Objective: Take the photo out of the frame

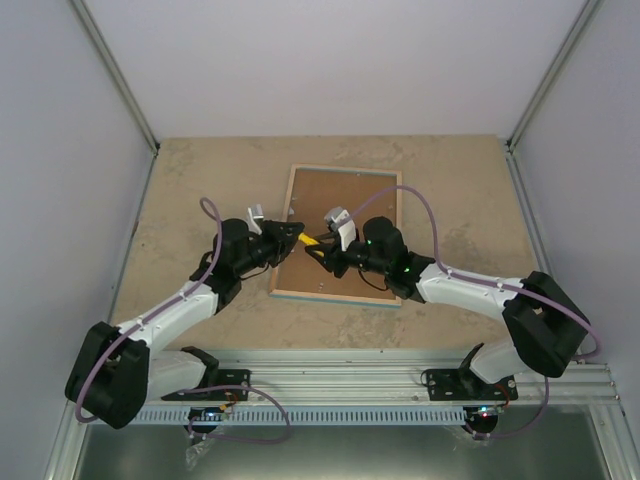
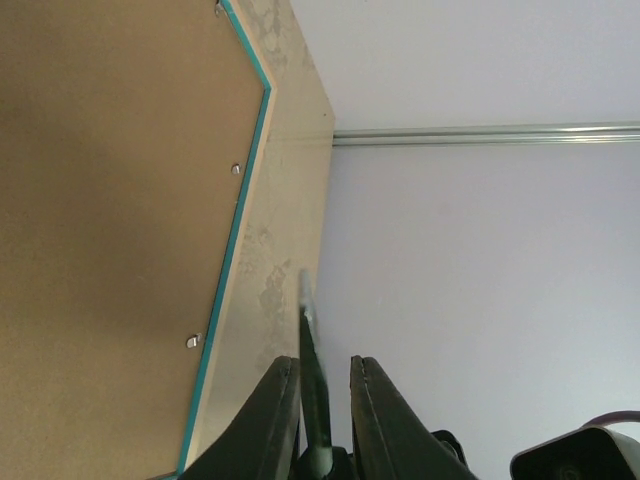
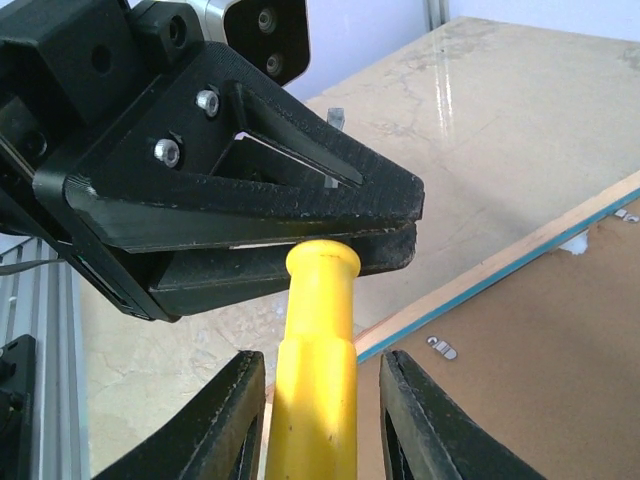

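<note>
The frame [image 1: 345, 195] lies face down on the table, its brown back panel up and a thin turquoise edge showing in the left wrist view [image 2: 247, 170] and the right wrist view [image 3: 520, 260]. The photo is hidden. Both grippers meet above the frame's near left part. My right gripper [image 1: 319, 252] [image 3: 320, 365] stands open around the handle of a yellow tool [image 1: 309, 240] [image 3: 322, 300], with gaps on both sides. My left gripper [image 1: 296, 234] [image 2: 325, 365] is closed on a thin dark strip [image 2: 312, 350], at the handle's flared end.
Small metal tabs [image 2: 235, 168] sit along the frame's back edge. The beige table [image 1: 200, 190] is bounded by white walls at the left, right and back. The metal mounting rail [image 1: 350, 365] runs along the near edge.
</note>
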### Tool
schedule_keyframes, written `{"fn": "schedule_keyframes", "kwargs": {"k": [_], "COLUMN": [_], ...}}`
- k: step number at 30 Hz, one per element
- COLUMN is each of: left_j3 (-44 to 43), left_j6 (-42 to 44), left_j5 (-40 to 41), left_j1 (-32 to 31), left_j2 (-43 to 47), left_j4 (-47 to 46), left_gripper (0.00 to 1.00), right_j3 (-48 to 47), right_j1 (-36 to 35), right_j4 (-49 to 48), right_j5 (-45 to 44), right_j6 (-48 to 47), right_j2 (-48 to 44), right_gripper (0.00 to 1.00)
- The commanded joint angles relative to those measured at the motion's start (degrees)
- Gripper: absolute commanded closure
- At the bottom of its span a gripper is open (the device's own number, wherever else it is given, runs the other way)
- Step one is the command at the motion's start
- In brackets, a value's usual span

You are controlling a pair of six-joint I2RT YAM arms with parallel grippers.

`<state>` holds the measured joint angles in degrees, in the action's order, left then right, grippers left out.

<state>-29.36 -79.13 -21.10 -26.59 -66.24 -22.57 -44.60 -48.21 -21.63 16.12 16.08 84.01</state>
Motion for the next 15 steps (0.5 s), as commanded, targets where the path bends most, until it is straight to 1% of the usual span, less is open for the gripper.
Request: {"fn": "schedule_keyframes", "kwargs": {"k": [1, 7, 12, 15], "left_j3": [0.96, 1.18, 1.79, 2.65], "left_j6": [-1.89, -2.77, -4.31, -5.8], "left_j5": [0.63, 0.25, -0.25, -0.38], "left_j1": [-0.2, -0.22, -0.22, -0.21], "left_j2": [1.85, 1.81, 1.72, 1.73], "left_j4": [-3.23, -3.78, -5.0, -6.45], "left_gripper": [1.0, 1.0, 1.0, 1.0], "right_j3": [0.83, 1.18, 0.95, 0.79], "right_j1": [-0.38, -0.39, -0.35, -0.37], "right_j4": [-3.68, -5.66, -6.69, -6.89], "right_j5": [0.77, 1.1, 1.36, 1.5], "right_j6": [-0.83, -0.46, -0.41, -0.27], "right_j2": [-0.41, -0.3, 0.11, 0.65], "right_gripper": [0.67, 0.67, 0.71, 0.71]}}
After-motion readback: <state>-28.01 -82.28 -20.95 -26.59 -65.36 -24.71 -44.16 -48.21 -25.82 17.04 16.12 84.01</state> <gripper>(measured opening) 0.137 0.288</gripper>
